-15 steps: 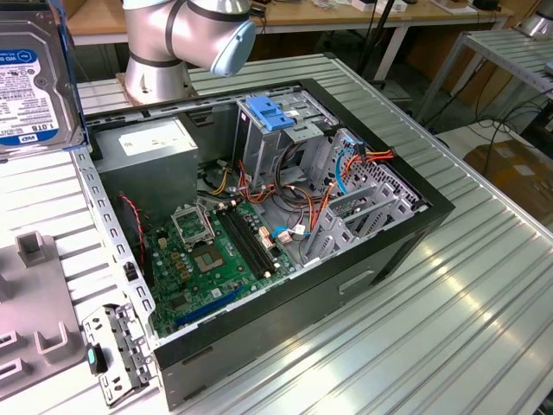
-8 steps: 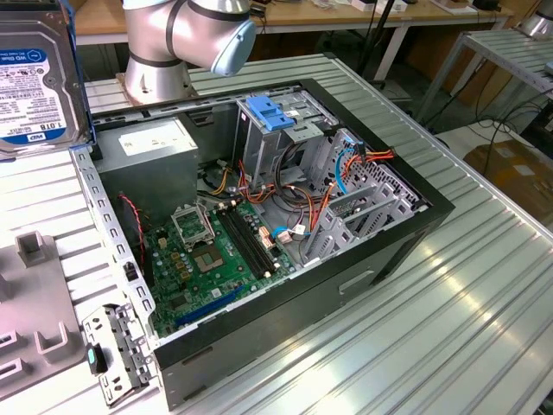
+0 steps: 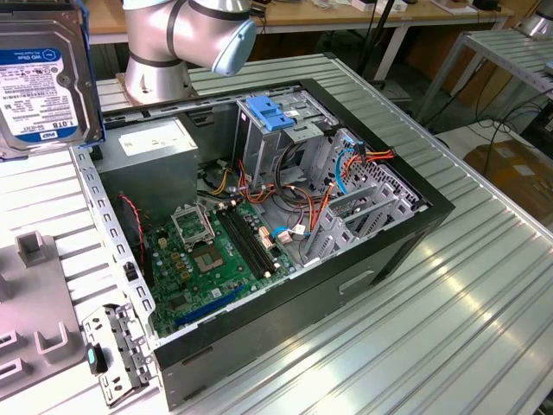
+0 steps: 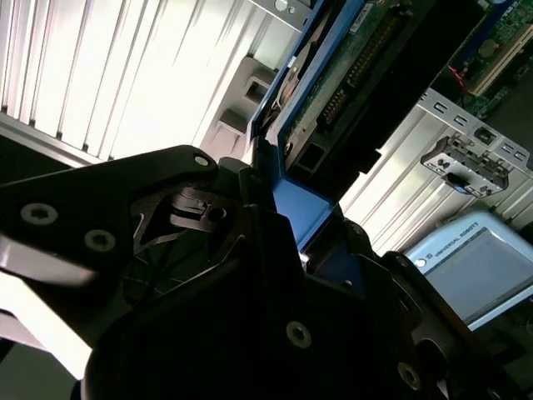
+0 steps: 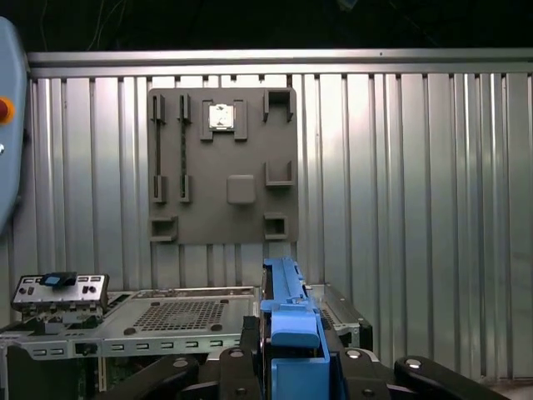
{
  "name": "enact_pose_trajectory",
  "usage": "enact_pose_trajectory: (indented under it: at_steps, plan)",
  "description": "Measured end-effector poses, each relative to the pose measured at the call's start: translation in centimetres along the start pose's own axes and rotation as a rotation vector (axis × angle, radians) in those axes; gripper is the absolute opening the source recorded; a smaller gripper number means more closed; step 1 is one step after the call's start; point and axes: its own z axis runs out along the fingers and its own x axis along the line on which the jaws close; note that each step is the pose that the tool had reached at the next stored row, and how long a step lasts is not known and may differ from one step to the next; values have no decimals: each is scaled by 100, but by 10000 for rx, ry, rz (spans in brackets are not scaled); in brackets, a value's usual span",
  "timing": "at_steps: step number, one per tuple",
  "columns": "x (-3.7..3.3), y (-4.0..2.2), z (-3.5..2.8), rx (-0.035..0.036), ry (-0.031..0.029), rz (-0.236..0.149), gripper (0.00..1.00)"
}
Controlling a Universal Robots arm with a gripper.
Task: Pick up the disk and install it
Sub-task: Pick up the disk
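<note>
In the exterior view, the flat rectangular metal disk [image 3: 43, 73], with a white label, a blue band and a blue plastic carrier frame, is at the far upper left. It is raised off the ribbed metal tabletop [image 3: 484, 285] and outside the black open-sided computer case [image 3: 380, 259], with its label face toward the camera. Below it, at the exterior view's left, a flat grey fixture plate [image 3: 34, 294] with raised blocks lies on the tabletop. A small silver port bracket [image 3: 117, 350] sits just beside the near corner of the case. The silver arm [image 3: 186, 30], with a pale-blue joint cap, stands behind the case. Inside the case, from the exterior view's left to its right, are a grey power-supply box [image 3: 160, 151] with a white sticker, a green motherboard [image 3: 207, 259], a tall metal cage topped by a blue plastic latch [image 3: 268, 112], and a bundle of red, orange and blue cables [image 3: 350, 160]. In the second wrist view, the black hand [image 4: 287, 212] is clamped on the blue carrier end of the disk [image 4: 350, 62], whose green circuit-board side faces the camera. In the first wrist view, the hand [image 5: 291, 350] grips the disk [image 5: 287, 300] edge-on, with one finger on each side of the blue carrier. Beyond it, the grey fixture plate [image 5: 223, 167] lies flat on the tabletop [image 5: 416, 208].
</note>
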Motion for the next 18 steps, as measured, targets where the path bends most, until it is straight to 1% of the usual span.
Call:
enact_pose_trajectory:
  at_steps: [8,10,17,18]
  plan:
    - [0,-84,-1,-1,0,4,37]
    - [1,-126,-1,-1,0,6,37]
    - [1,-213,-3,-2,0,9,37]
    - [1,-235,-3,-2,-1,11,37]
